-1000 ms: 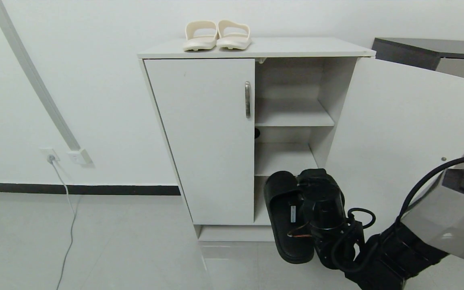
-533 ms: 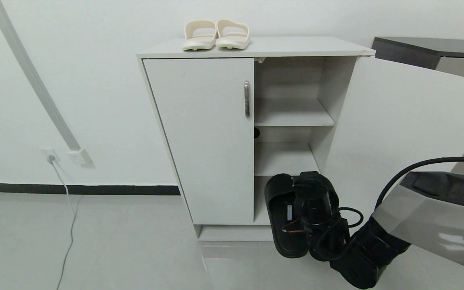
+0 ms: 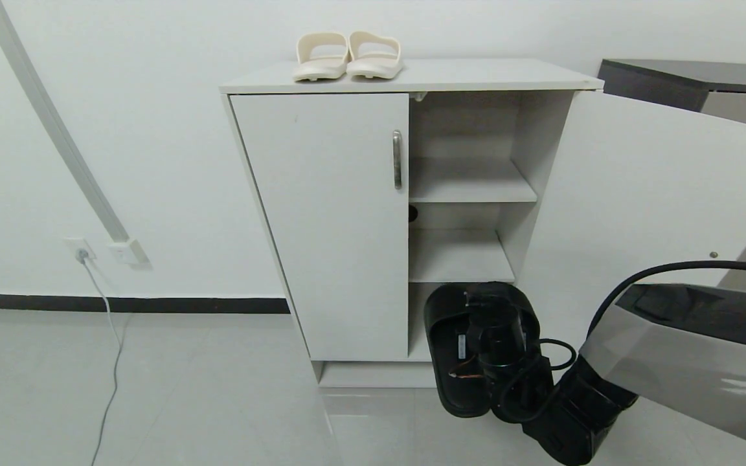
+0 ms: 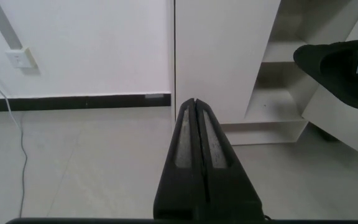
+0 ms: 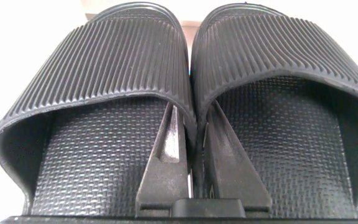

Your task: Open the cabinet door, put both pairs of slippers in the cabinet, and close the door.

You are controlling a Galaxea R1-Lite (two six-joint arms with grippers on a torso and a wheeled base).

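Nearest to us, the right end effector [image 5: 192, 107] is clamped on the black slippers [image 3: 454, 346]. Its two fingers [image 5: 166, 158] reach under the ribbed straps, one into each slipper, and squeeze the inner edges together where the pair meets. In the head view this pair sits at the lower centre-right of the frame, side by side with the toes pointing at the cabinet [image 3: 476, 74], and the toe ends overlap the lowest opening of its open half. We cannot tell whether the soles touch the floor [image 3: 185, 388].

The left end effector [image 4: 194, 107] is closed with its fingers pressed flat against each other and nothing between them. It hangs over the floor with the cabinet ahead of it.

The cabinet stands in the middle of the head view against the wall. Its left door [image 3: 321, 226] is shut and carries a metal handle [image 3: 397, 160] on its inner edge. The right door [image 3: 638, 194] is swung wide towards the right edge of the frame, baring an upper shelf [image 3: 470, 181] and a lower shelf [image 3: 457, 255].

The cream slippers [image 3: 349, 57] rest side by side on the cabinet top, at the top centre.

Farther off, at the left of the frame, a socket [image 3: 78, 249] on the wall holds a cable [image 3: 114, 349] that trails down to the floor.
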